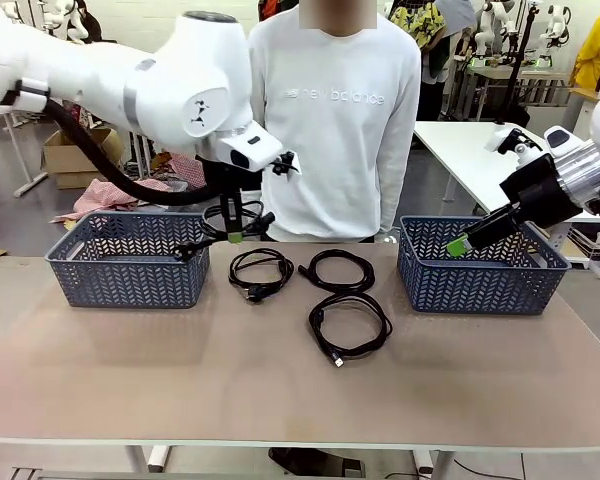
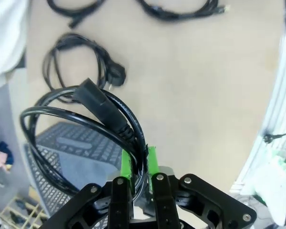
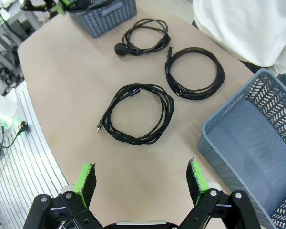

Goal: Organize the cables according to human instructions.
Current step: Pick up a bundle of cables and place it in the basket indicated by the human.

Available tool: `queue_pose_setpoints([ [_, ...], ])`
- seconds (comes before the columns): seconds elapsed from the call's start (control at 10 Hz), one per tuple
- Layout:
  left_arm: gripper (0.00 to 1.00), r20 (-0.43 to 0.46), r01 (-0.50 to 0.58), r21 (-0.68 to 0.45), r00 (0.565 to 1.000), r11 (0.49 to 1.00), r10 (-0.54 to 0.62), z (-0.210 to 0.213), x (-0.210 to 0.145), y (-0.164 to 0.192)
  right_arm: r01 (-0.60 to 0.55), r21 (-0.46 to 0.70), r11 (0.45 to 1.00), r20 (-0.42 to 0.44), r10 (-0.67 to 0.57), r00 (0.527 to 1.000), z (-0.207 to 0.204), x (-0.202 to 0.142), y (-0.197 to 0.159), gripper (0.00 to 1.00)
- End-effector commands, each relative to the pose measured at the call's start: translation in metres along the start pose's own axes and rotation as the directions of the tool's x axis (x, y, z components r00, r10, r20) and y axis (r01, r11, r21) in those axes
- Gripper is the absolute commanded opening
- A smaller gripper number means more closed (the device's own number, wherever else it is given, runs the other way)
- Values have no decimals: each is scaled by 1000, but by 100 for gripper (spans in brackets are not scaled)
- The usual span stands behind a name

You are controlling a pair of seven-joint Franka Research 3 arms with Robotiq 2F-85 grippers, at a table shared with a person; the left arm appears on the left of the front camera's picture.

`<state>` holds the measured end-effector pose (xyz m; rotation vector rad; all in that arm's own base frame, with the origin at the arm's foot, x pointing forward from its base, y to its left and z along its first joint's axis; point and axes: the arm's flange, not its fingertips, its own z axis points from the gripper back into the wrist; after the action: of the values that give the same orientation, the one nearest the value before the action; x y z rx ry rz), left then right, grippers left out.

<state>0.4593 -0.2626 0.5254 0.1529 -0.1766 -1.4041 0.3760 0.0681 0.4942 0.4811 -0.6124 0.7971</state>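
Note:
My left gripper is shut on one coiled black cable, which hangs above the right end of the left grey basket. In the left wrist view the green pads pinch the coil, with its plug on top and the basket underneath. Three more cables lie on the table: one at the back left, one at the back middle and one nearer the front. My right gripper hangs open and empty over the right grey basket; its wrist view shows the three cables.
A person in a white sweatshirt stands at the far edge between the baskets. The right basket looks empty inside. The front half of the tan table is bare.

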Motion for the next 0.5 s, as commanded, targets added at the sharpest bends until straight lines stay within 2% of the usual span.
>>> queue_pose_setpoints([
  [0.0, 0, -15, 40, -38, 999, 998, -41, 5, -12, 15, -16, 19, 1000, 20, 15, 1000, -1, 1, -3, 100],
  [0.2, 0, 5, 35, -54, 999, 998, -35, 7, -20, 30, -16, 19, 1000, 20, 15, 1000, -1, 1, -3, 100],
  [0.3, 0, -16, 16, -23, 1000, 1000, -16, -1, -16, 15, -16, 19, 1000, 20, 15, 1000, -1, 1, -3, 100],
  [0.4, 0, -16, 16, -23, 1000, 1000, -16, -1, -16, 15, -16, 19, 1000, 20, 15, 1000, -1, 1, -3, 100],
])
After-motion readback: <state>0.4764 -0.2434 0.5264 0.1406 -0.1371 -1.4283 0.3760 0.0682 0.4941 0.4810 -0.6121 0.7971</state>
